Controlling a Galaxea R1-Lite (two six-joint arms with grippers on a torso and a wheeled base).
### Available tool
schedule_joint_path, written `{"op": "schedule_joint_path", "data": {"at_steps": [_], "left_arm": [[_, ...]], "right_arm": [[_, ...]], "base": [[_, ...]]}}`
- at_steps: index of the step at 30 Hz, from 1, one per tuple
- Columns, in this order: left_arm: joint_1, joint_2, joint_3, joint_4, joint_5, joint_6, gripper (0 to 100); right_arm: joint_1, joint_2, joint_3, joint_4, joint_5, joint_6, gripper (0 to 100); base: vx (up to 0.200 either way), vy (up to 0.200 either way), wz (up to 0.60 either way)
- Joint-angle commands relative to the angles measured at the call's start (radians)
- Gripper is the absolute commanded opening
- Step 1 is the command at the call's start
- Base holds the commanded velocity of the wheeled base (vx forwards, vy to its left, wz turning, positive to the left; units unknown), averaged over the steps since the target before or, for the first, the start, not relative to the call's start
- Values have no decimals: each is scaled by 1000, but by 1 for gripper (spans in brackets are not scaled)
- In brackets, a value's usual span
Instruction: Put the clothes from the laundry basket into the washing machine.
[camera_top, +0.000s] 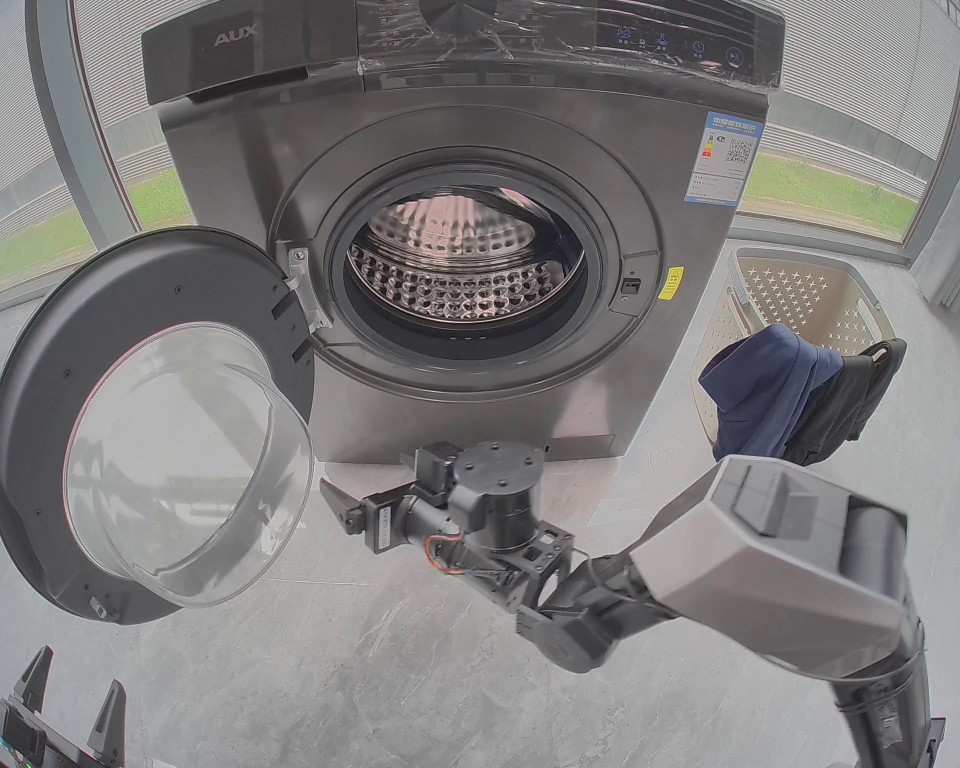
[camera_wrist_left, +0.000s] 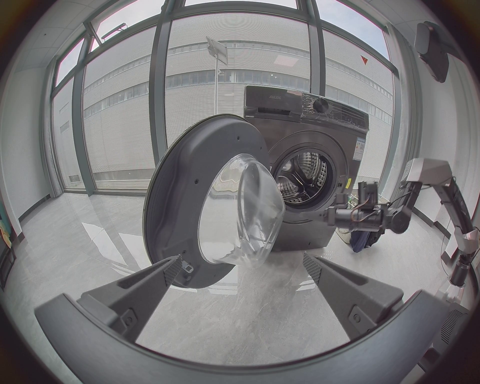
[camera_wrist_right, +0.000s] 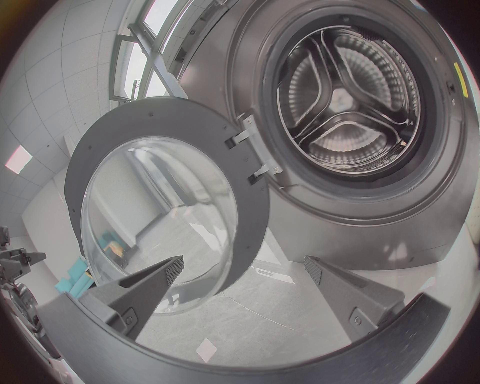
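The grey washing machine (camera_top: 460, 130) stands with its round door (camera_top: 150, 420) swung wide to the left. Its steel drum (camera_top: 465, 260) holds no clothes. To the machine's right, a beige laundry basket (camera_top: 810, 290) has a blue garment (camera_top: 765, 385) and a black garment (camera_top: 850, 395) draped over its front rim. My right gripper (camera_wrist_right: 242, 265) is open and holds nothing. It hangs low in front of the machine (camera_top: 345, 508), pointing toward the door (camera_wrist_right: 165, 200) and drum (camera_wrist_right: 350, 100). My left gripper (camera_wrist_left: 241, 262) is open too, low at the near left (camera_top: 78, 675).
The open door (camera_wrist_left: 200, 200), with its bulging glass bowl, takes up the space left of the drum opening. Bare grey floor (camera_top: 350, 660) lies in front of the machine. Windows stand behind and beside it. My right arm (camera_wrist_left: 370, 217) stretches across in front of the basket.
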Motion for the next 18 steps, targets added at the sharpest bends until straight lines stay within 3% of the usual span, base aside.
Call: {"op": "schedule_joint_path", "data": {"at_steps": [1,2,3,8,10,13,18], "left_arm": [[0,-13,15,0,1,0,100],[0,-13,15,0,1,0,100],[0,-13,15,0,1,0,100],[0,-13,15,0,1,0,100],[0,-13,15,0,1,0,100],[0,-13,15,0,1,0,100],[0,-13,15,0,1,0,100]], "right_arm": [[-79,-452,396,-19,-4,-19,100],[-85,-473,416,-19,-4,-20,100],[-116,-601,537,-22,-6,-28,100],[-211,-928,833,-5,-4,-89,100],[-298,-1061,968,-7,3,-117,100],[-390,-1210,1098,-5,8,-129,100],[-525,-1394,1232,7,8,-140,100]], "base": [[0,0,0],[0,0,0],[0,0,0],[0,0,0],[0,0,0],[0,0,0],[0,0,0]]}}
